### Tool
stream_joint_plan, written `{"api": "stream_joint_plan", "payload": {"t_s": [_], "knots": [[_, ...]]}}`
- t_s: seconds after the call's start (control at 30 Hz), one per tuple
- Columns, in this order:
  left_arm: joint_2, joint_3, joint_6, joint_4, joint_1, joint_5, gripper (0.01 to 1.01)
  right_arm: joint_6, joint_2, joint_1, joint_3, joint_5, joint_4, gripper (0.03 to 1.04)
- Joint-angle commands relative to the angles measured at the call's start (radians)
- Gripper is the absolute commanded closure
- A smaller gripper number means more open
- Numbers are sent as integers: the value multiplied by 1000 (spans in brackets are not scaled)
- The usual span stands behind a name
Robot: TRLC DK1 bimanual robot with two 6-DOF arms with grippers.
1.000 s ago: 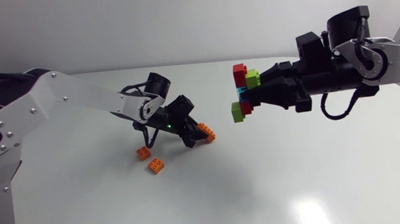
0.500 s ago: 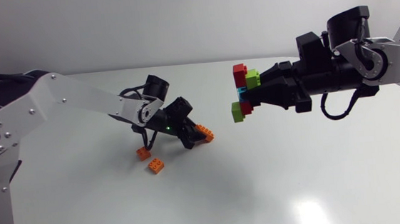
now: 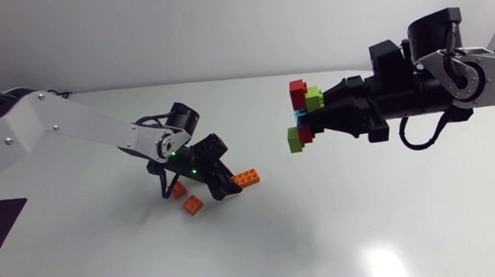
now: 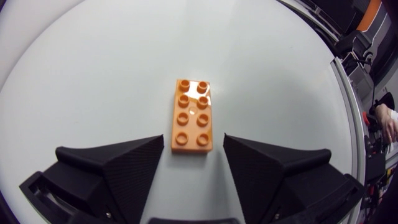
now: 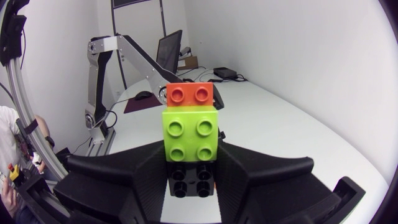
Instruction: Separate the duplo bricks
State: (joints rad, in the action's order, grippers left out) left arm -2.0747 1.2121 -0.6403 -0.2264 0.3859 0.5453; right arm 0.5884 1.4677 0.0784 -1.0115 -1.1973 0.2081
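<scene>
An orange two-by-four brick (image 3: 246, 177) lies flat on the white table, studs up. In the left wrist view this orange brick (image 4: 192, 116) sits between the tips of my open left gripper (image 4: 193, 140), with a gap on each side. Two small orange bricks (image 3: 179, 189) (image 3: 193, 205) lie just left of that left gripper's fingers. My right gripper (image 3: 318, 115) hangs in the air over the table's right half, shut on a stack of bricks (image 3: 301, 112) in red, lime, cyan and green. Its wrist view shows a lime brick (image 5: 190, 134) topped by a red one (image 5: 189, 94).
The white table (image 3: 343, 228) spreads wide in front of both arms. My left arm (image 3: 70, 130) slants in low from the left edge. The right arm (image 3: 438, 79) stretches level from the right edge.
My left gripper has opened and let go of the long orange brick, which now lies on the table. The left arm has dropped lower and drawn back left. The right arm has kept still.
</scene>
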Motion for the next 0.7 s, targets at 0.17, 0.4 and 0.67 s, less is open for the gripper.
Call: {"api": "stream_joint_plan", "payload": {"t_s": [0.17, 0.4, 0.67], "knots": [[206, 106, -70, -206, -2, -10, 56, 17, -32, 8, 44, -1, 16, 908], [265, 224, -133, -409, 57, 136, 70, -6, -56, 58, 59, -27, 27, 908], [234, 330, -329, -703, 110, 255, 75, -15, -26, 58, 57, -90, 27, 908]]}}
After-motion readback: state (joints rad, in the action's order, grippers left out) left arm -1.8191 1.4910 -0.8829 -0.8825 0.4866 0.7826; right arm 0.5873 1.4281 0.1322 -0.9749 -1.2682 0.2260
